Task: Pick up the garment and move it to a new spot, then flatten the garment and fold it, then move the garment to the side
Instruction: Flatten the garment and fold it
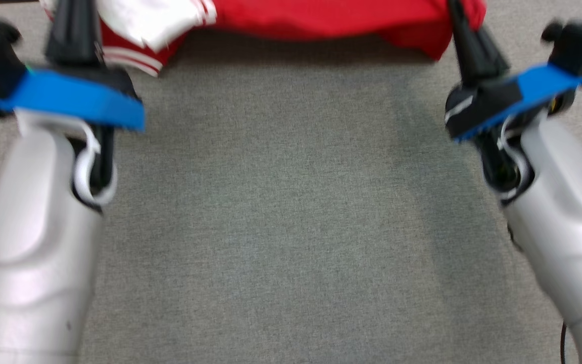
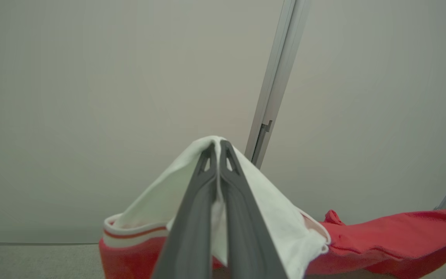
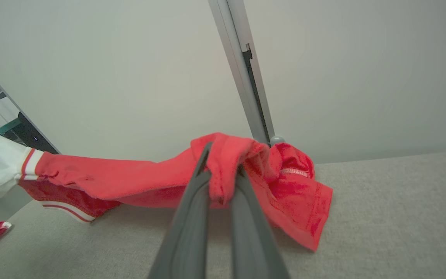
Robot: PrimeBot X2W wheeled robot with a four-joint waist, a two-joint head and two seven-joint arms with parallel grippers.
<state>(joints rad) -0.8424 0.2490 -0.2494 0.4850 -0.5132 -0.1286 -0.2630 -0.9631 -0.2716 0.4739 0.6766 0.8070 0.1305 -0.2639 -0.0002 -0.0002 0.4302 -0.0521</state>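
The left gripper (image 2: pixel 220 149) clamps the garment (image 1: pixel 321 17) by its white part, the right gripper (image 3: pixel 223 170) by its red end, above the desk (image 1: pixel 291 202).

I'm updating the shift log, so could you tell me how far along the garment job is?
Done: the pick-up. The left gripper is shut on the white part of the red garment and the right gripper on a red edge. In hand: the garment hangs stretched between them over the grey surface, apparently mid-move. Left: laying it flat, folding, moving it aside.
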